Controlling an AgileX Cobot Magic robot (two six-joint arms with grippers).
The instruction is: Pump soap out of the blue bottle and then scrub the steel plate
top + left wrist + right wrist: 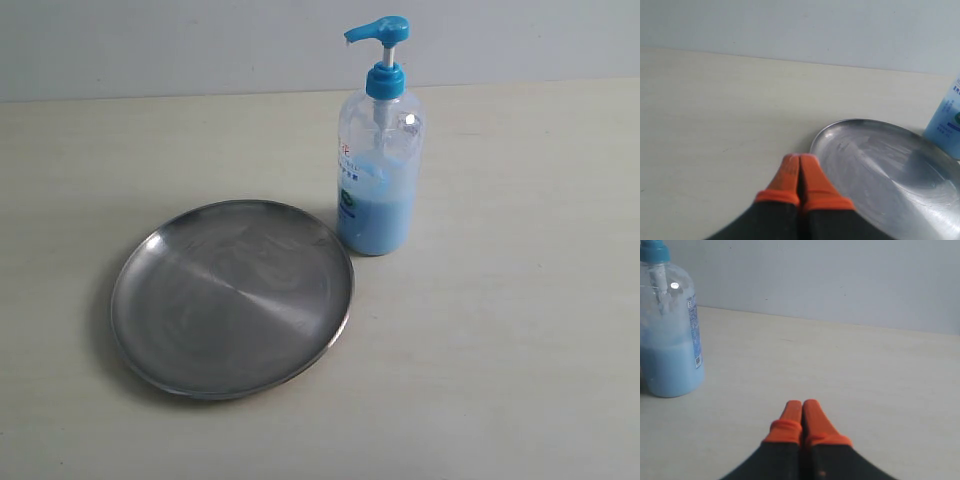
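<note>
The steel plate (232, 297) lies flat on the pale table, round and shiny, with faint whitish smears across its face. Just behind its right rim stands the blue bottle (378, 170), upright, its blue pump head pointing left and light-blue soap (375, 215) filling the lower part. Neither gripper shows in the exterior view. In the left wrist view my left gripper (800, 159) is shut with nothing in it, its orange tips well above the table. My right gripper (802, 404) is shut and empty too, some way from the blue bottle (667, 330).
The pale table (520, 330) runs back to a plain light wall (200, 45). Nothing else stands on it.
</note>
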